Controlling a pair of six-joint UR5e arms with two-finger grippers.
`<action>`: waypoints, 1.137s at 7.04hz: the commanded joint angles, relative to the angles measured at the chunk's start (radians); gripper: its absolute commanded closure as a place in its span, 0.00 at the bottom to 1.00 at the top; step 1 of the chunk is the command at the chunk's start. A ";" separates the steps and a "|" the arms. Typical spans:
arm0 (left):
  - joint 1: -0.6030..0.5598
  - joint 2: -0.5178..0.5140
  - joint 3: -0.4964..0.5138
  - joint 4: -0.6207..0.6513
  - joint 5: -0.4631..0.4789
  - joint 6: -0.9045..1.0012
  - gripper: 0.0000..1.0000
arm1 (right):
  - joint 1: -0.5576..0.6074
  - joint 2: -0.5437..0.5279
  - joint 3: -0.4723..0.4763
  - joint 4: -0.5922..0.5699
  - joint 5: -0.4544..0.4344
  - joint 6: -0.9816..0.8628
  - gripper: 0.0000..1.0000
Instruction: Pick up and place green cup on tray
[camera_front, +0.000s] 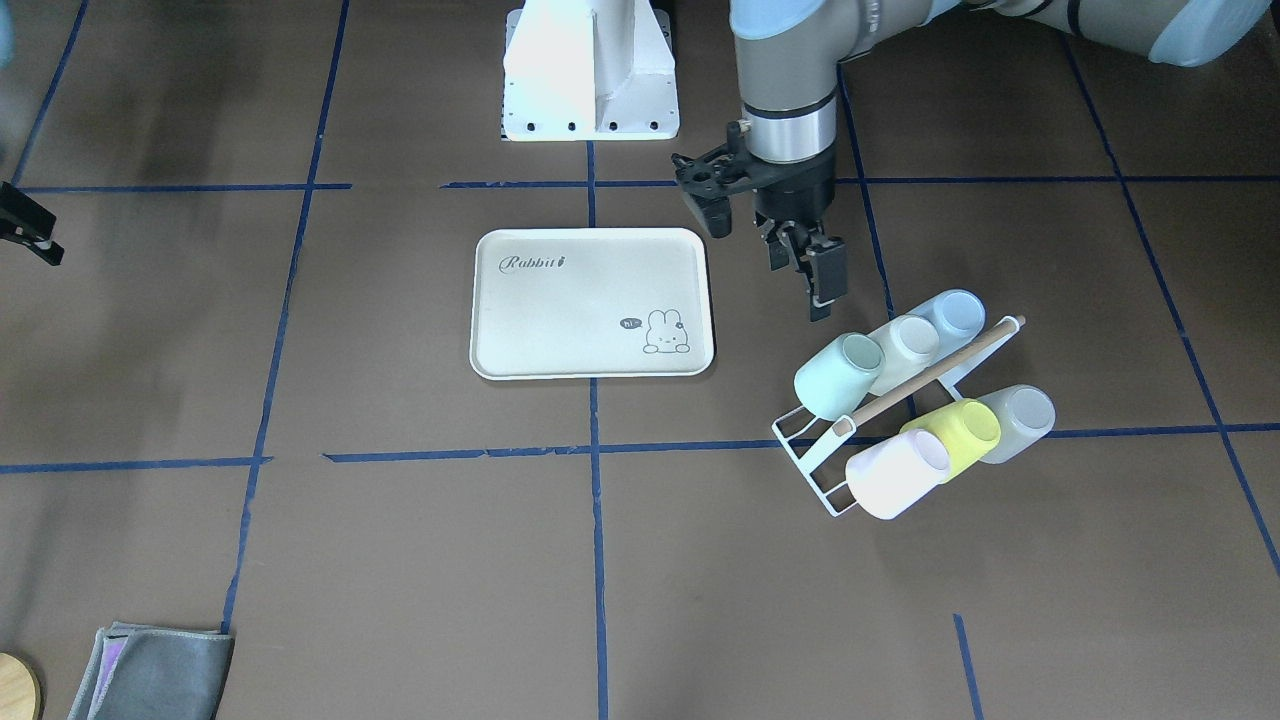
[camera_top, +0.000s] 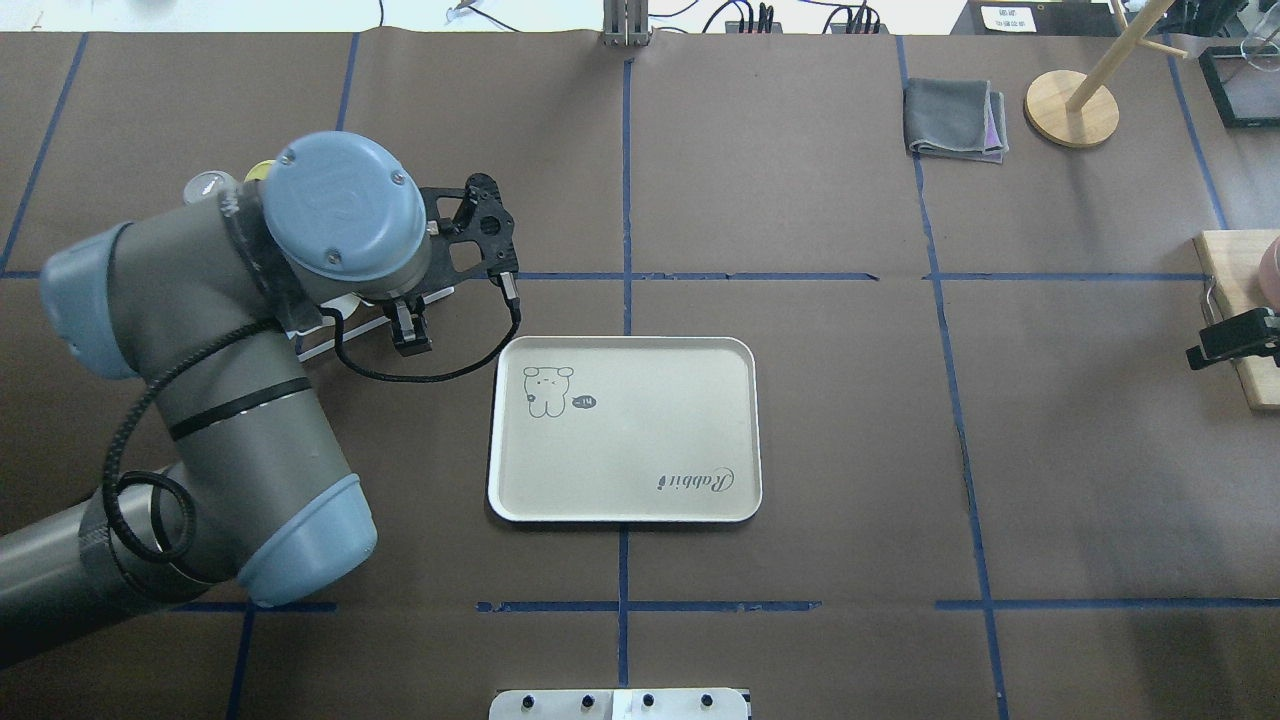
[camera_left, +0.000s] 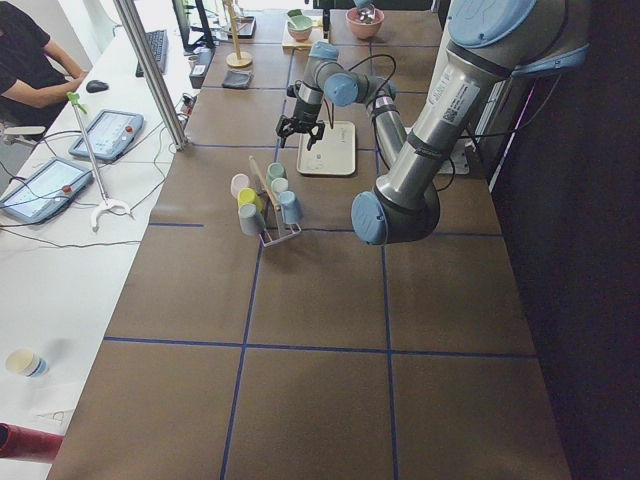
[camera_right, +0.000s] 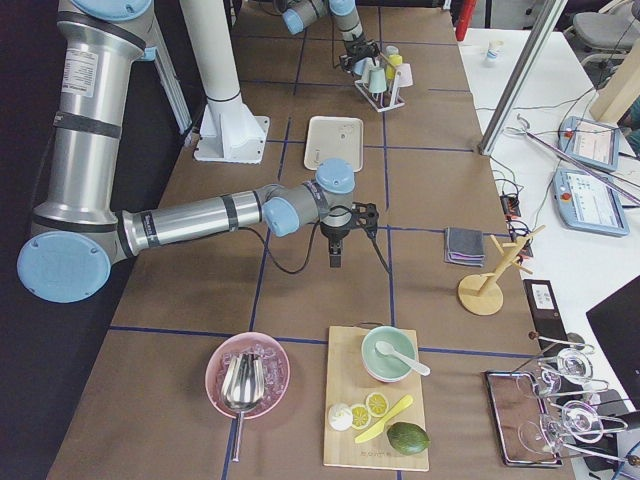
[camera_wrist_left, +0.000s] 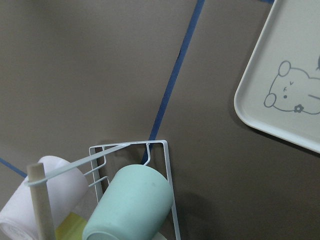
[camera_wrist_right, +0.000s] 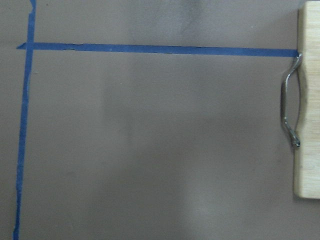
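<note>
One tray lies on brown, blue-taped table.

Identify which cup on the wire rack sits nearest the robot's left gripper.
The green cup at the rack corner toward the tray, close to the left gripper; the white cup, pale blue cup and yellow-green cup lie farther off.

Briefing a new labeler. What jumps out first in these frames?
The wire rack of pastel cups turned upside down, on the robot's left, draws the eye first, with the green cup at the end nearest the tray. Next comes the cream tray with its bunny drawing, lying bare at the table's centre. The left tool hangs near the rack, holding nothing.
</note>
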 joint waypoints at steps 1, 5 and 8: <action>0.035 -0.141 0.135 0.167 0.226 0.260 0.00 | 0.034 -0.035 -0.007 0.000 0.005 -0.072 0.00; 0.129 -0.177 0.291 0.343 0.434 0.333 0.00 | 0.042 -0.054 -0.002 0.006 0.014 -0.072 0.00; 0.129 -0.262 0.475 0.398 0.493 0.213 0.00 | 0.047 -0.058 -0.002 0.008 0.030 -0.072 0.00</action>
